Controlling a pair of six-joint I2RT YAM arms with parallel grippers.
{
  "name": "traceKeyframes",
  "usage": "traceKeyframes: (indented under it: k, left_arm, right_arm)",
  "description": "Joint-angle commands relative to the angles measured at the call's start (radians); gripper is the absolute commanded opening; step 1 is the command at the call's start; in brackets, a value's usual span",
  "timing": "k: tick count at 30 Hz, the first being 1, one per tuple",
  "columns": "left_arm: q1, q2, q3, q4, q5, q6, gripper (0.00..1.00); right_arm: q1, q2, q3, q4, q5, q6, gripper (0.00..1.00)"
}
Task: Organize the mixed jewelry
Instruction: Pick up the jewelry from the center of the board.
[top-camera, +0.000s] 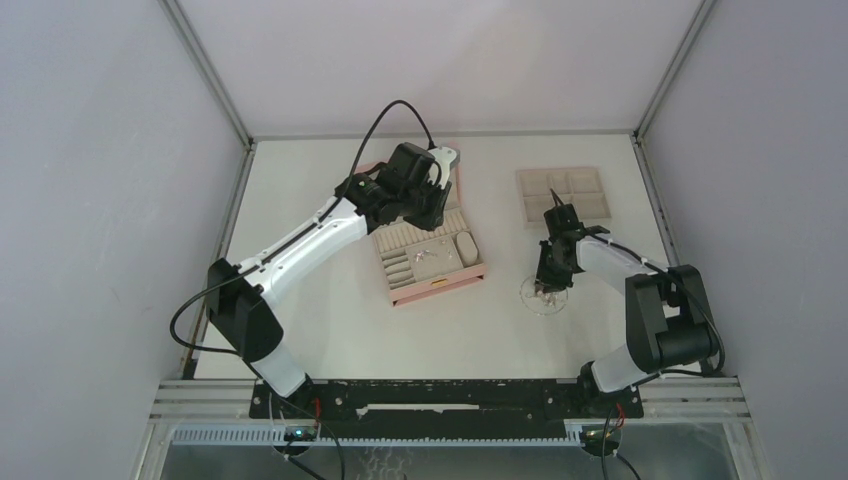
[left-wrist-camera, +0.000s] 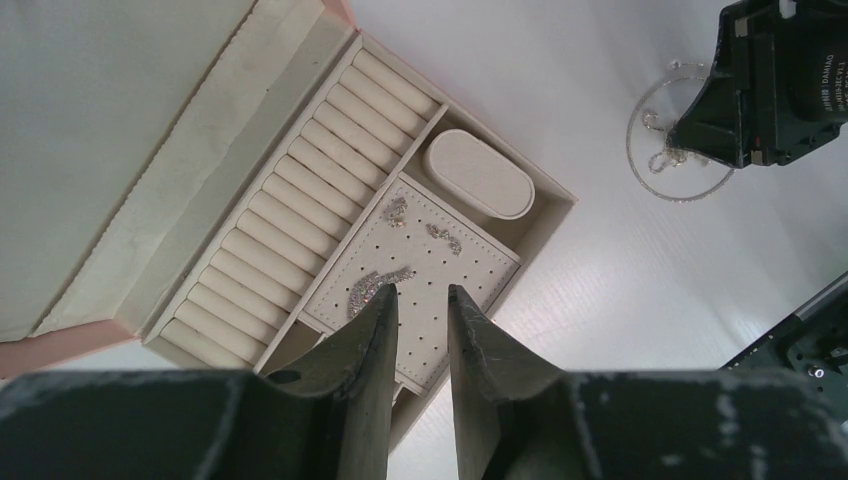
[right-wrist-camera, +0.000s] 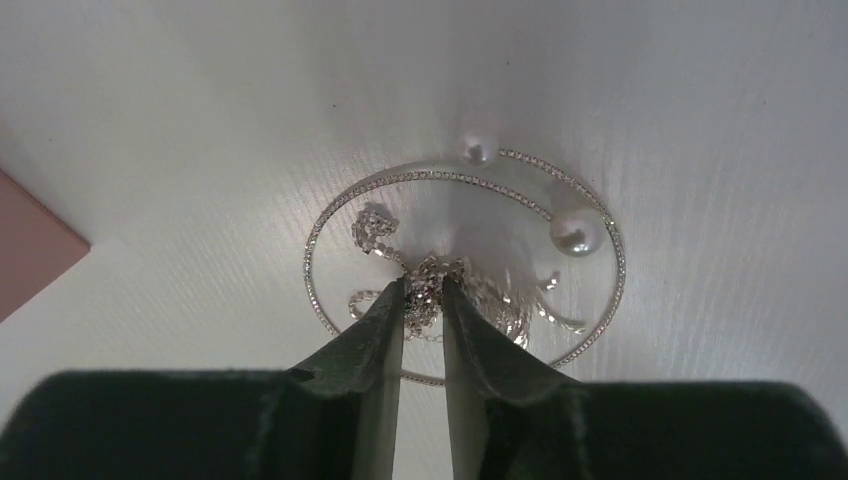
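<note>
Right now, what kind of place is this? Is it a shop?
Probably a robot test lab, not a shop. Plain grey walls and metal frame posts box in a white table, and a left arm and right arm are bolted to a rail at its near edge.

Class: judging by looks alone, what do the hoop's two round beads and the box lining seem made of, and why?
Beads: pearl or imitation, glossy white with soft highlights. Lining: matte beige fabric, perhaps velvet or suede-like; no shine.
</note>
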Motion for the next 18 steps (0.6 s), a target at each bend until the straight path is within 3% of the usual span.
traceKeyframes:
  k: [1, 6, 18]
  left_arm:
    - [0.0, -0.052, -0.003, 0.012, -0.006, 0.015, 0.3]
    - [0.0, -0.042, 0.014, -0.01, -0.007, 0.021, 0.3]
    - [0.0, -0.048, 0.014, -0.012, -0.032, 0.03, 0.3]
  right_arm:
    - [0.008, 0.016, 0.026, 0.031, 0.025, -0.02, 0.25]
    - [0.008, -0.015, 0.03, 0.027, 0.025, -0.01, 0.01]
    - [0.007, -0.263, 0.106, -0.066, 0.025, 0.066, 0.0]
